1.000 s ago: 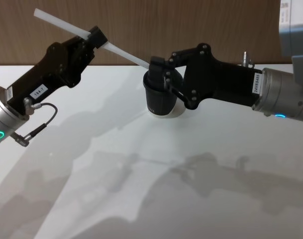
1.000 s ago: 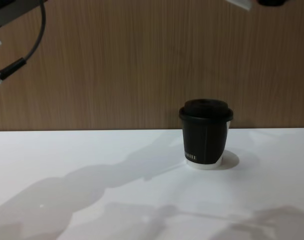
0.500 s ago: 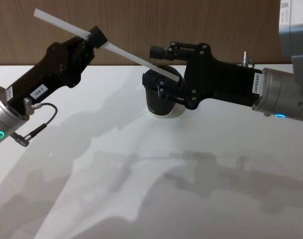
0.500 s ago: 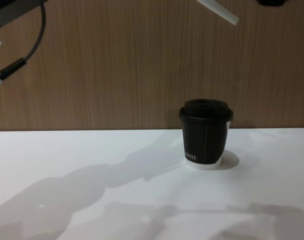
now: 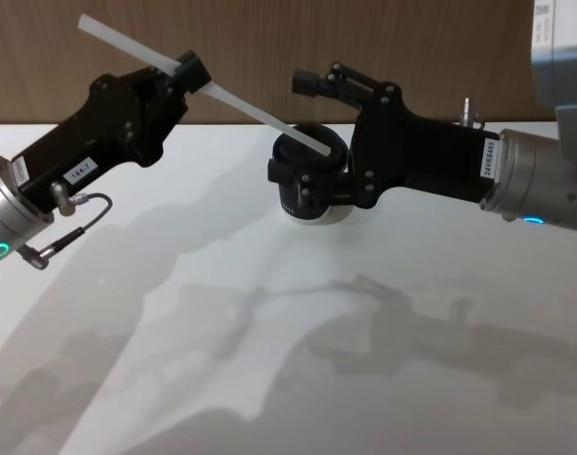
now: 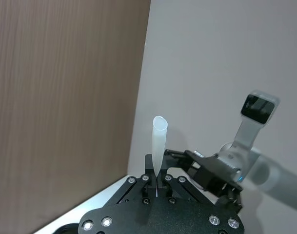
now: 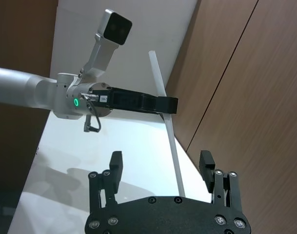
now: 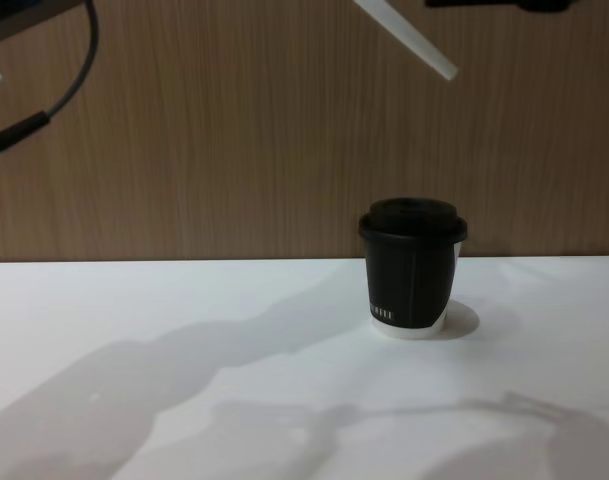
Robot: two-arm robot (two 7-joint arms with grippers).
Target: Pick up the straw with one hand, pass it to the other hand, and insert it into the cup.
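My left pincer [image 5: 188, 72] is clenched on the straw [image 5: 255, 112] near its middle. It holds the straw slanting in the air, the lower tip above the cup [image 5: 302, 197] and well clear of the lid. My right pincer [image 5: 293, 128] is released, its jaws spread wide to either side of the straw's lower part and apart from it. The cup stands upright on the white worktop [image 5: 269, 360], right of centre.

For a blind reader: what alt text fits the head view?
The left tool holds a white straw slanted above a black lidded cup; the open right tool flanks the straw's lower end.
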